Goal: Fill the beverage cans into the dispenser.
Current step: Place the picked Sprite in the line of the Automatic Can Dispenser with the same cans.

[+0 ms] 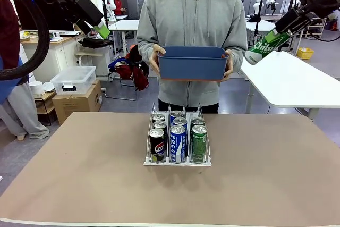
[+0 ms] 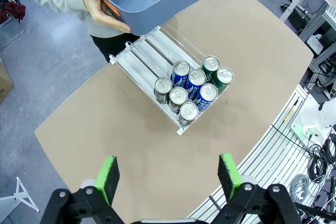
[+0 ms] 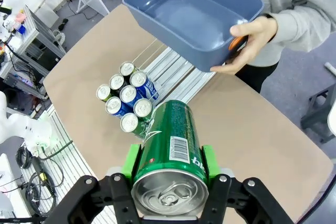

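Right wrist view puts the nearest thing first: our right hand is clamped around a green can, silver top toward the lens, green pads pressed on both sides. We judge the step in hand to be carrying this can to the dispenser, which lies below and beyond it on the brown surface. In the front view that hand hangs high at the right, well apart from the rack, the can tilted.

The dispenser already holds eight cans bunched at the end nearer us: three in the lane on the left, three in the middle, two on the right, where the green ones stand. The far stretch of every lane is bare rail, so we think the next move calls for bringing the can down upright into that open far part, likely behind the green pair, lined up with the thin rails, which leave room for one can only.

Our left hand hangs high with its fingers spread wide and nothing between them.

Farther off, the person holds a blue tub in both hands above the dispenser's far end; it looks empty. We judge it crowds the approach from that side, while the surface around the rack lies open.
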